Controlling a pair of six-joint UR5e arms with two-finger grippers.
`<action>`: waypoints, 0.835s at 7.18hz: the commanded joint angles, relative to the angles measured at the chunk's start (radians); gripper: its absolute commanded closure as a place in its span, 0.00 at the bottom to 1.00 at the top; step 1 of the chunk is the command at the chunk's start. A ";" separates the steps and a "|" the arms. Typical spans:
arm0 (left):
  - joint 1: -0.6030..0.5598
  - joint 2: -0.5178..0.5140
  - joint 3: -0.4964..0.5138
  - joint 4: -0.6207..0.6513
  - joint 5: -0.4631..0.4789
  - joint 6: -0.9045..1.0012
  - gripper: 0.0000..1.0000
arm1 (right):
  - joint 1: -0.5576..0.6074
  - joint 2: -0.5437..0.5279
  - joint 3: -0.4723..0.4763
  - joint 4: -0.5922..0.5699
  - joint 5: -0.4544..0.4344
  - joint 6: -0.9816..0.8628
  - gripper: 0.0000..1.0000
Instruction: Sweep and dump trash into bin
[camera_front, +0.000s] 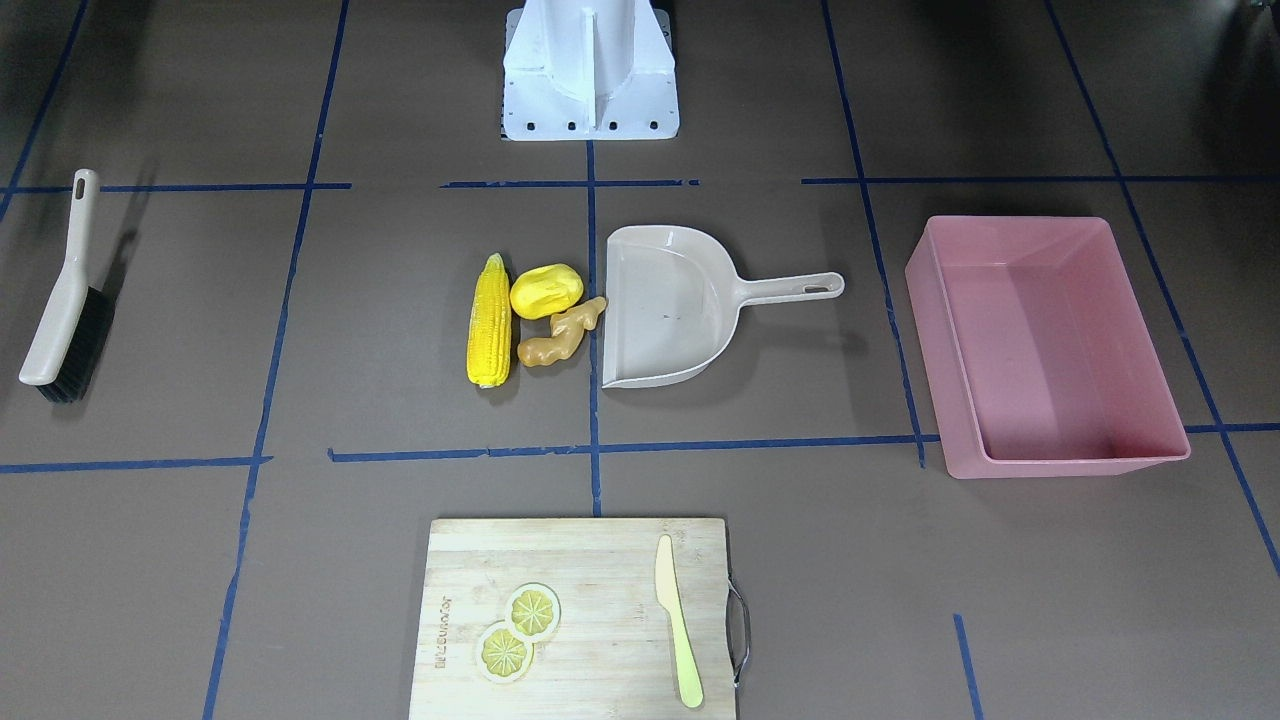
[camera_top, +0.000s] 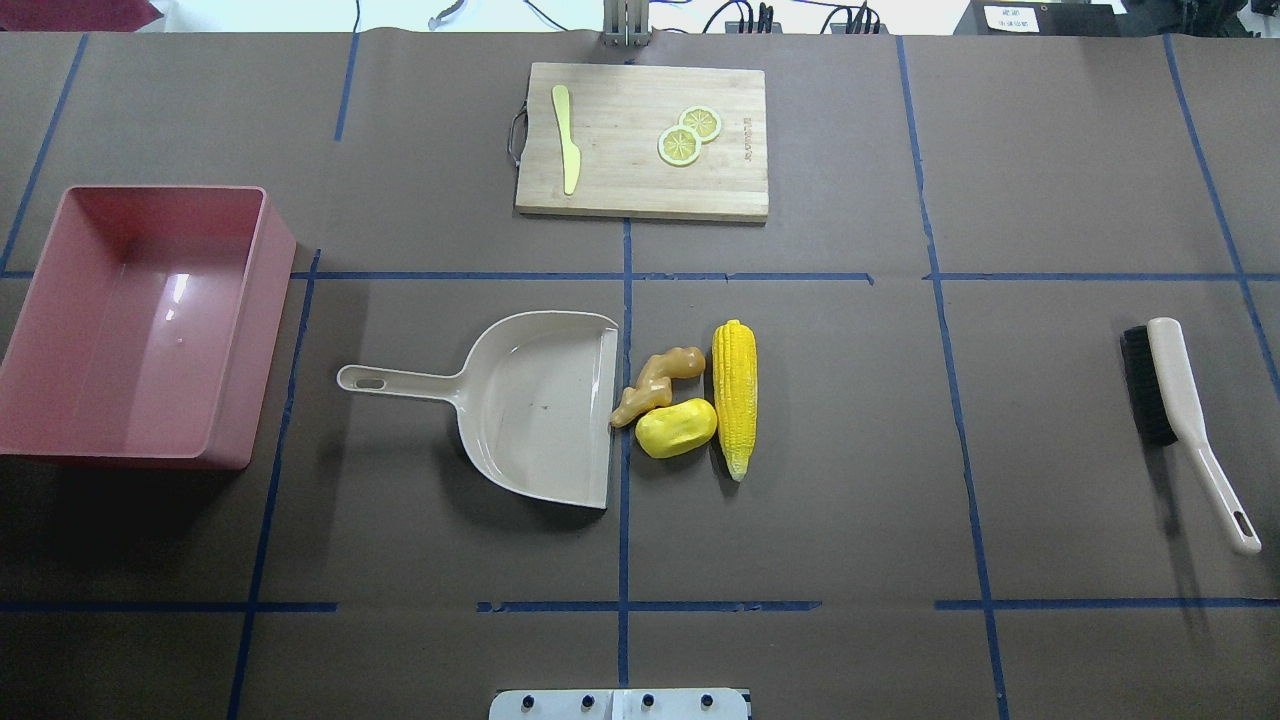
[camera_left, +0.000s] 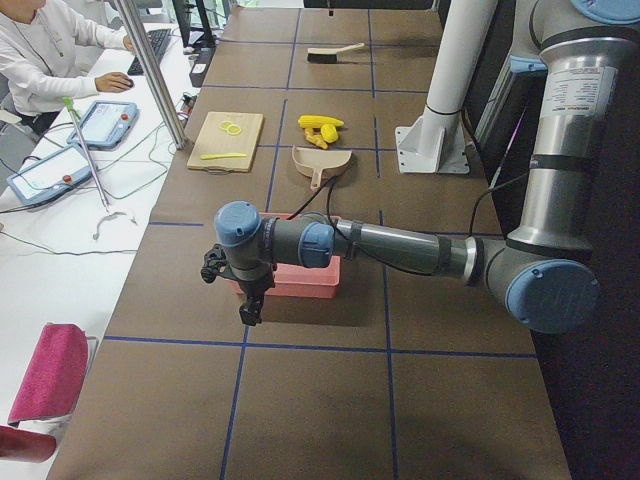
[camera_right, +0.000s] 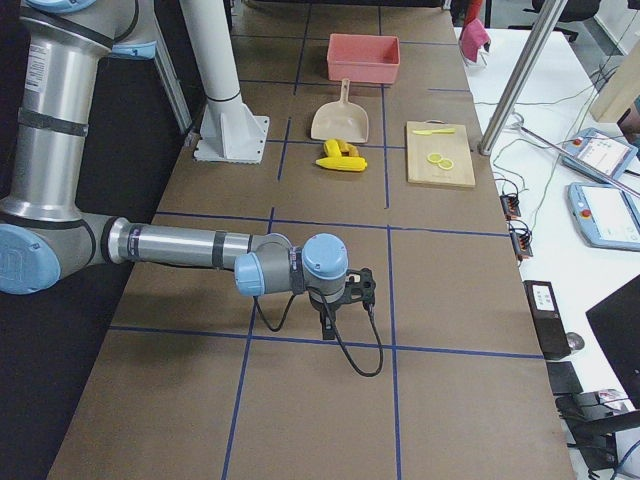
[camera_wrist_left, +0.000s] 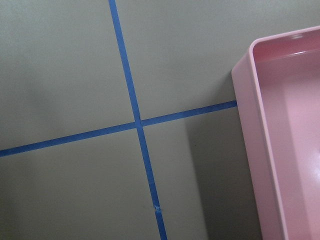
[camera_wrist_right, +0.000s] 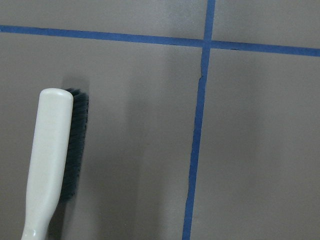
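Observation:
The trash lies together at the table's middle: a long yellow corn cob (camera_top: 735, 395), a rounded yellow lump (camera_top: 677, 428) and a tan ginger root (camera_top: 655, 385), just off the open edge of a beige dustpan (camera_top: 540, 410). The pink bin (camera_top: 245, 350) stands empty on the left side and its corner shows in the left wrist view (camera_wrist_left: 260, 125). My left gripper (camera_left: 247, 312) hangs beside the bin's near end. My right gripper (camera_right: 328, 322) hangs beside the brush (camera_top: 1180, 400). I cannot tell if either is open or shut.
The beige brush with black bristles lies alone on the right side and shows in the right wrist view (camera_wrist_right: 50, 165). A wooden cutting board (camera_top: 640, 190) with two lemon slices (camera_top: 690, 135) and a pale knife (camera_top: 567, 135) sits at the far edge.

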 joint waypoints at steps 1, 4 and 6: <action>0.003 0.014 -0.025 0.001 0.005 0.001 0.00 | 0.000 0.001 0.002 0.003 0.000 0.000 0.00; 0.010 0.033 -0.033 0.001 -0.009 -0.010 0.00 | 0.000 -0.012 0.003 0.012 0.020 0.005 0.00; 0.010 0.053 -0.034 -0.025 -0.023 0.001 0.00 | -0.001 -0.024 0.011 0.028 0.072 0.009 0.00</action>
